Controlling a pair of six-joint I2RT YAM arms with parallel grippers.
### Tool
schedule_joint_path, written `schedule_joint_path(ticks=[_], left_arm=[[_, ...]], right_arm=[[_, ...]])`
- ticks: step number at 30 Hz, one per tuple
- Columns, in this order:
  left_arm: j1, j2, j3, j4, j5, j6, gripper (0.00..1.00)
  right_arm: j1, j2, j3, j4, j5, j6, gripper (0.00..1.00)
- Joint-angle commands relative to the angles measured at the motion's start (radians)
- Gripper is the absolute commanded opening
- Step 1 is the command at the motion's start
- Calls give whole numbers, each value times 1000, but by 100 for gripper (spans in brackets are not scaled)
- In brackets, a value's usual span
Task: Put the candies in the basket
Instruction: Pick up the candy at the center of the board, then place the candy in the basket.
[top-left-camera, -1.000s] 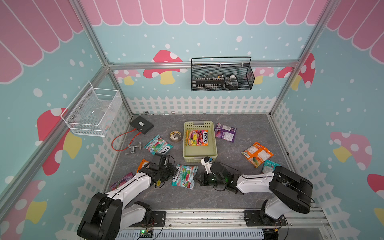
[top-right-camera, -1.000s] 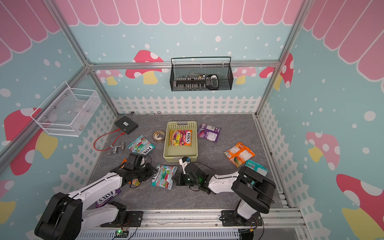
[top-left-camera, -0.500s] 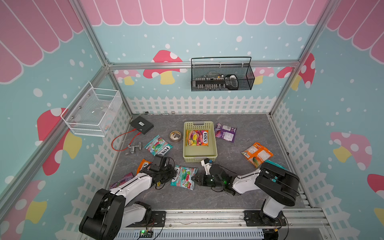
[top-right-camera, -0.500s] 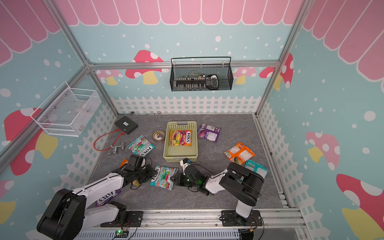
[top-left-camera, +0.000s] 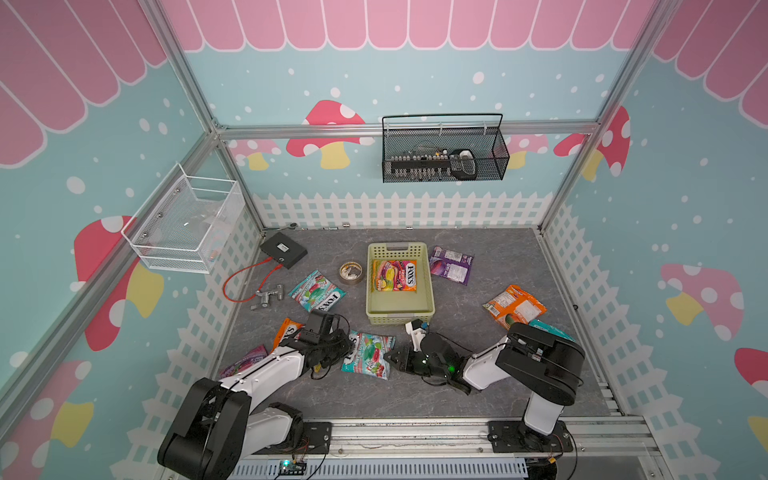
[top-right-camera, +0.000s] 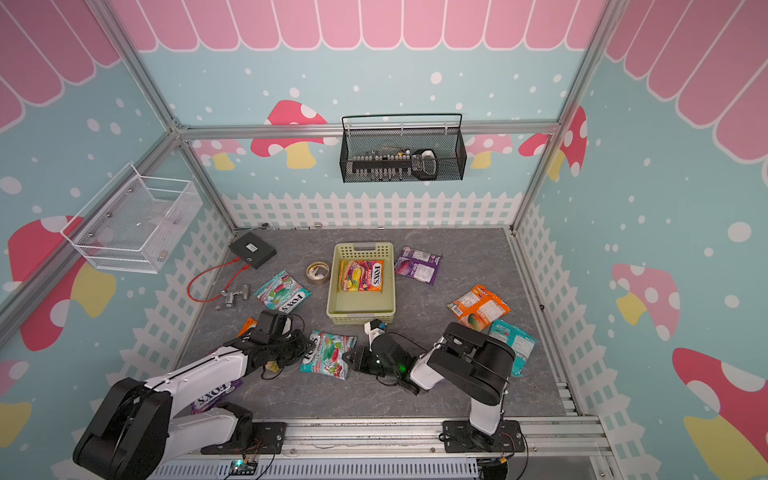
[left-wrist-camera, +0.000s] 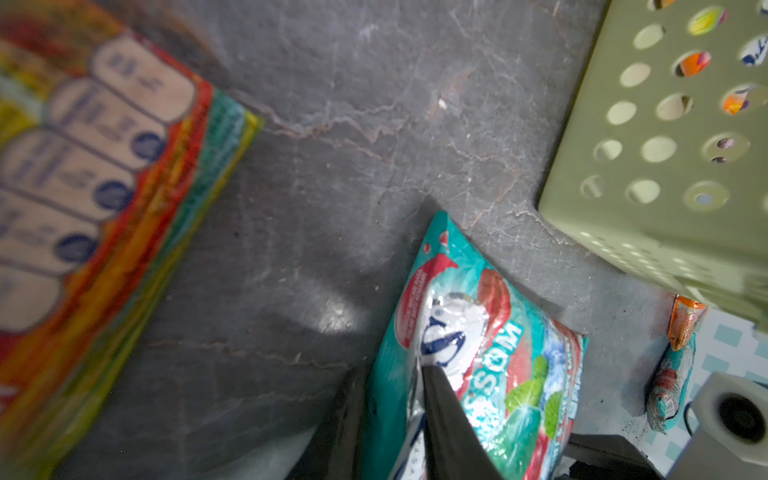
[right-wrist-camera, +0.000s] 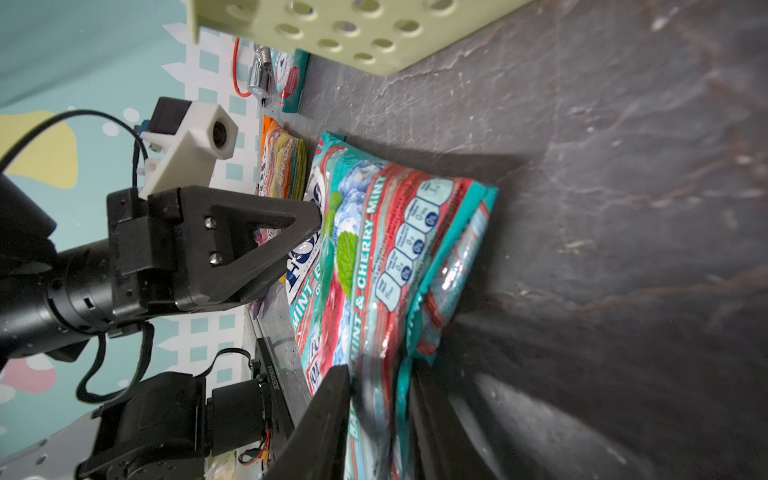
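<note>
Your left gripper (top-left-camera: 341, 348) pinches the teal mint bag (top-left-camera: 368, 353) just in front of the basket (top-left-camera: 399, 319), your right gripper (top-left-camera: 392, 358) straddles its other edge, grip impossible to tell, and one FOX'S bag (top-left-camera: 394, 275) lies inside the basket.

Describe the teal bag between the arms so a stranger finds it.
Start at the pale green basket. Just robot-side of it lies the teal mint bag. Unlike the teal bag by the tape roll, it sits between the left end effector and right end effector.

Teal candy bag (left-wrist-camera: 490, 332) between dark jaws, basket (left-wrist-camera: 665, 145) corner near, striped bag (left-wrist-camera: 104, 187) (blurred) apart.
</note>
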Motion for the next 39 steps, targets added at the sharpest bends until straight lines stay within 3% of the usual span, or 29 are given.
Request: schedule_joint_path(ticks=[1, 6, 14, 23, 27, 34, 39], left_arm=[[-12, 1, -39, -41, -21, -10, 28], [-11, -39, -51, -44, -30, -24, 28], [2, -196, 27, -108, -31, -37, 38], [19, -303, 235, -148, -60, 88, 68], [18, -298, 322, -162, -97, 186, 99], [19, -281, 388, -164, -195, 238, 99], [19, -248, 405, -146, -240, 297, 99]], right_arm=[[3, 21, 7, 66, -6, 19, 24], [4, -48, -19, 40, 19, -21, 0], [21, -276, -1, -193, 32, -180, 0], [32, -581, 83, -580, 75, -313, 0], [30, -667, 193, -751, 68, -357, 0], [-21, -650, 440, -978, 57, -452, 0], [-149, -571, 583, -1053, 12, -579, 0]])
